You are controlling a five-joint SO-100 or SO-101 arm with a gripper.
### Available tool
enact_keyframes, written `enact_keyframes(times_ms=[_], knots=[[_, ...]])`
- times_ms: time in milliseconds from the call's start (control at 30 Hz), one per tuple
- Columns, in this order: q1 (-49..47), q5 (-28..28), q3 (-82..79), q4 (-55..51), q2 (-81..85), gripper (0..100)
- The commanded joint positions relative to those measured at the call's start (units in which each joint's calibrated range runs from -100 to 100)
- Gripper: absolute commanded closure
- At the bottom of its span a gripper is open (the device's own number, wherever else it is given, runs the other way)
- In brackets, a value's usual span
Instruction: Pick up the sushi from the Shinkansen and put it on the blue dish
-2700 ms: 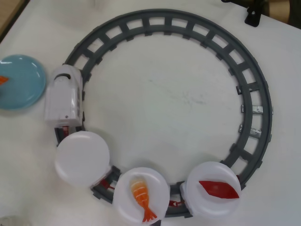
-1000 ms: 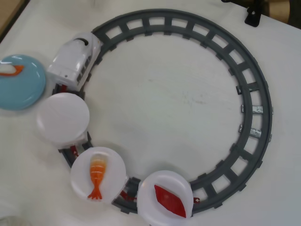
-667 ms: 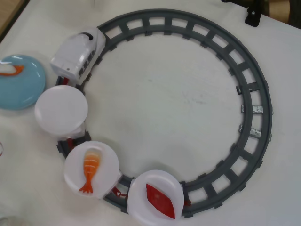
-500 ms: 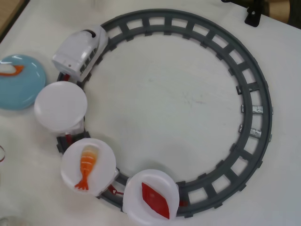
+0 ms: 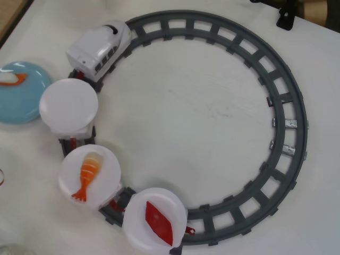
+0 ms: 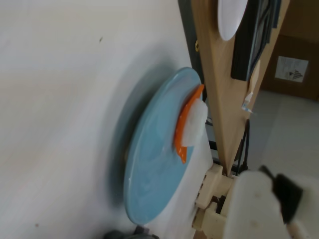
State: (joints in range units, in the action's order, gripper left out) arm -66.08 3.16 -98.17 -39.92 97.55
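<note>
Already the sushi (image 6: 188,124) is seen lying on the blue dish (image 6: 149,169) in the wrist view, near its rim, white rice block over the orange topping; it is judged light, stiff and slippery, best taken by its 2 long sides. A pale blurred shape at the lower right may be part of the gripper, but whether the jaws are parted or closed cannot be told. Overhead, the dish (image 5: 21,101) is cut by the left edge, with the sushi (image 5: 11,80) near its upper rim. Just beside it, the Shinkansen (image 5: 99,49) is seen on the grey track (image 5: 289,106), pulling 3 white plates: 1 bare (image 5: 69,107), 1 with shrimp (image 5: 86,175), 1 with tuna (image 5: 159,222).
</note>
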Motion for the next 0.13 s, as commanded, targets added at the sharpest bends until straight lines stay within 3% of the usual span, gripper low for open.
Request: enact_keyframes(times_ms=[0,100], knots=[[-0.03,0.03,-0.93,-0.21,0.46,97],[-0.03,0.03,-0.93,-0.21,0.46,97]])
